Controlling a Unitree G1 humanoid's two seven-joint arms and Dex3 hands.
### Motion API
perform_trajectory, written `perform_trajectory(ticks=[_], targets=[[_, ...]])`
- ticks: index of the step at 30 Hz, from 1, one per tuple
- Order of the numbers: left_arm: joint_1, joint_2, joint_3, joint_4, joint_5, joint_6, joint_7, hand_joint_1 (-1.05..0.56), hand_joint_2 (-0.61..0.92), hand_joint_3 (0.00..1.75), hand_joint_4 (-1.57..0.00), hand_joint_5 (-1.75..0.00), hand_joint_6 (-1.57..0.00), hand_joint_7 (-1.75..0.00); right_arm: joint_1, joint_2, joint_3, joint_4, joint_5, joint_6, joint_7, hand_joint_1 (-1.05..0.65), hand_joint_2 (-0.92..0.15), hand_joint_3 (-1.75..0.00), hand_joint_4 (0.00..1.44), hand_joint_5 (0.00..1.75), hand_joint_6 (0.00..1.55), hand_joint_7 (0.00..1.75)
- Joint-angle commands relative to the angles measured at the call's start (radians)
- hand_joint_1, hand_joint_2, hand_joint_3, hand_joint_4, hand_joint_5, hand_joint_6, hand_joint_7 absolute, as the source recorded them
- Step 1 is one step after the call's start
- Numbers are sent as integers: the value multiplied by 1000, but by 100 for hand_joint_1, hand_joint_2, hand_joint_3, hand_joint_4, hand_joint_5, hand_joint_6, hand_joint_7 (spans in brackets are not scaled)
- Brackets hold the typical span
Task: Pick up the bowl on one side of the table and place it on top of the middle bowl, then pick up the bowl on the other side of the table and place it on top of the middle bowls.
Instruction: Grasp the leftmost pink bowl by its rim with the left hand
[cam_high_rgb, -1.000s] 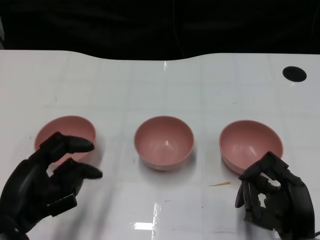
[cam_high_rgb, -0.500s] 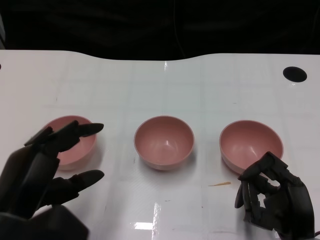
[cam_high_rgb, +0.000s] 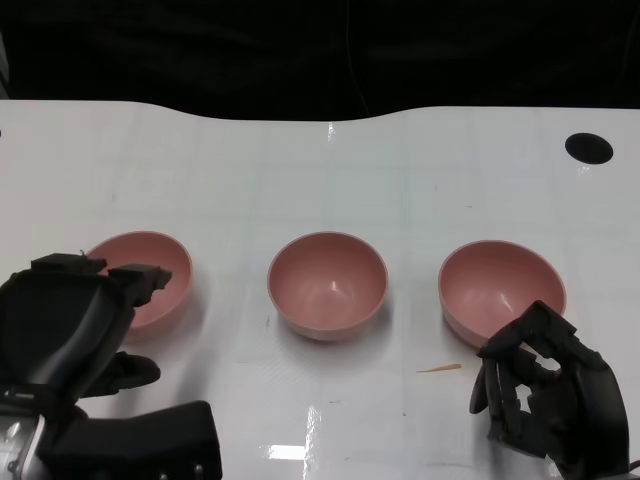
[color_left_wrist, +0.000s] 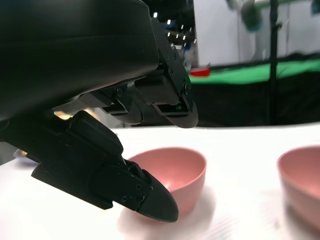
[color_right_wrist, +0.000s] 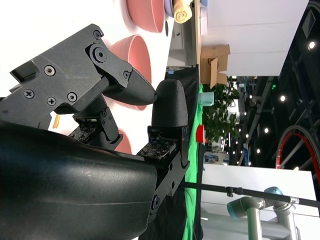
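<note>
Our left hand (cam_high_rgb: 70, 320) hangs spread and empty over the near rim of the left bowl (cam_high_rgb: 150, 275), left of the middle bowl (cam_high_rgb: 327, 283), poised to grasp it, while our right hand (cam_high_rgb: 545, 395) waits curled, empty.

The head camera looks steeply down on the white worktop (cam_high_rgb: 330, 170); both wrist cameras sit close behind their hands, sharing its pink bowls.

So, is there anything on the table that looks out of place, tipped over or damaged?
The three pink bowls, left, middle and right, all sit upright and look intact. The only oddity is a small orange sliver lying on the table near the right bowl; what it is cannot be told.
</note>
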Motion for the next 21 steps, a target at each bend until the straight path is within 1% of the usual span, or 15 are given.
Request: perform_trajectory(ticks=[1, 3, 8, 10, 14, 21], targets=[[-55, 42, -25, 90, -4, 19, -12, -83, 69, 2, -61, 0, -69, 0, 9, -8, -3, -26, 16, 17, 1, -7, -52, -125, 89, 175, 70, 159], [-79, 55, -40, 132, -9, 23, -5, -85, 71, 2, -60, 0, -68, 0, 11, -10, -2, -26, 10, 14, -2, -7, -54, -122, 88, 175, 69, 159], [-151, 82, -74, 258, -36, 19, 10, -87, 77, 3, -55, 0, -62, 0, 10, -7, -1, -26, 1, 11, -11, -7, -54, -122, 89, 175, 69, 160], [-164, 90, -85, 281, -46, 18, 20, -88, 80, 3, -55, 0, -62, 0, 9, -8, -2, -24, -3, 7, -13, -7, -54, -122, 89, 175, 69, 160], [-233, 101, -117, 389, -72, -5, 44, -89, 83, 3, -54, 0, -61, 0, 0, 0, -4, -8, 9, -4, -2, -8, -52, -126, 89, 175, 70, 159], [-312, 111, -168, 527, -112, -56, 90, -87, 87, 2, -54, -1, -62, -1, 3, 1, -1, -10, -7, -6, -12, -9, -52, -127, 89, 175, 69, 160]])
